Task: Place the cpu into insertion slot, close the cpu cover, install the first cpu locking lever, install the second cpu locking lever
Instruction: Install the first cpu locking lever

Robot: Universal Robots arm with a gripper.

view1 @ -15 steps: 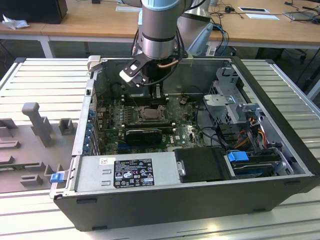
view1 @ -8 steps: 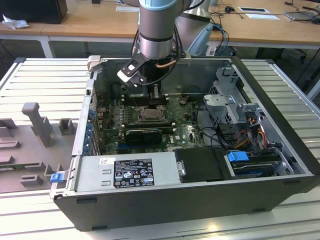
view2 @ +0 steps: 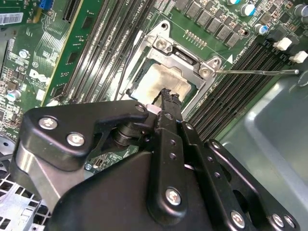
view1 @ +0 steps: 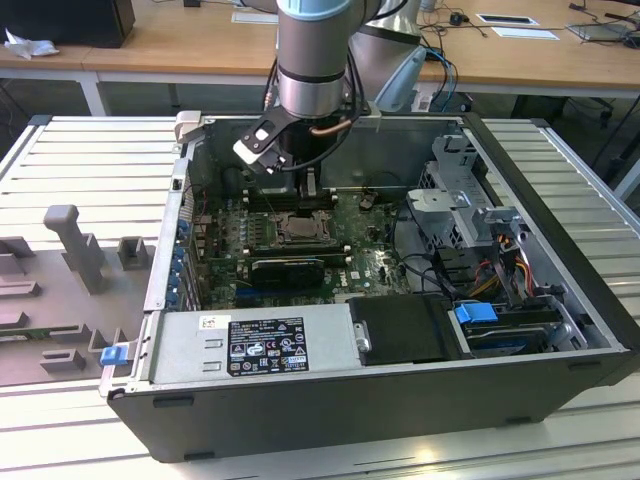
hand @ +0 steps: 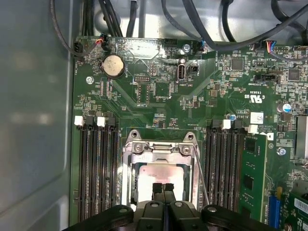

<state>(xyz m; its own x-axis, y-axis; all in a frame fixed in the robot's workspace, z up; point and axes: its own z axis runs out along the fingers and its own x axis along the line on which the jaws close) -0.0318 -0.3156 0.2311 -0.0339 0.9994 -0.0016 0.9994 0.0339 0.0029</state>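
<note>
An open computer case [view1: 400, 405] lies on its side on a slatted table [view1: 90, 150]. Reading the exterior view as a clock face, the arm [view1: 312, 60] comes down into the case from 12 o'clock, and a grey moulded tray [view1: 70, 250] sits outside the case at 9 o'clock. Inside, a silver power supply [view1: 250, 345] runs along the wall at 6 o'clock of the green circuit board [view1: 375, 265], and a metal drive cage [view1: 470, 195] stands at 3 o'clock of that board. The insertion slot [view1: 297, 228] sits a little toward 11 o'clock of the case's middle, directly under the arm's wrist. In the first wrist view, banks of long black memory slots [hand: 96, 168] flank it on both sides. The cpu cover [hand: 161, 150] lies flat over the slot, its silver frame surrounding the chip. The cpu [hand: 161, 171] rests inside that frame, its pale metal top showing through the cut-out centre. The gripper [hand: 162, 186] hangs right over the chip with its two black fingertips [hand: 156, 187] pressed together, no gap between them and nothing held. Whether the tips touch the chip's top cannot be told. In the second wrist view, a thin wire locking lever [view2: 255, 72] reaches out from a corner of the cover across the memory slots toward the grey case wall, well apart from the fingers. Whether it is latched cannot be told.
</note>
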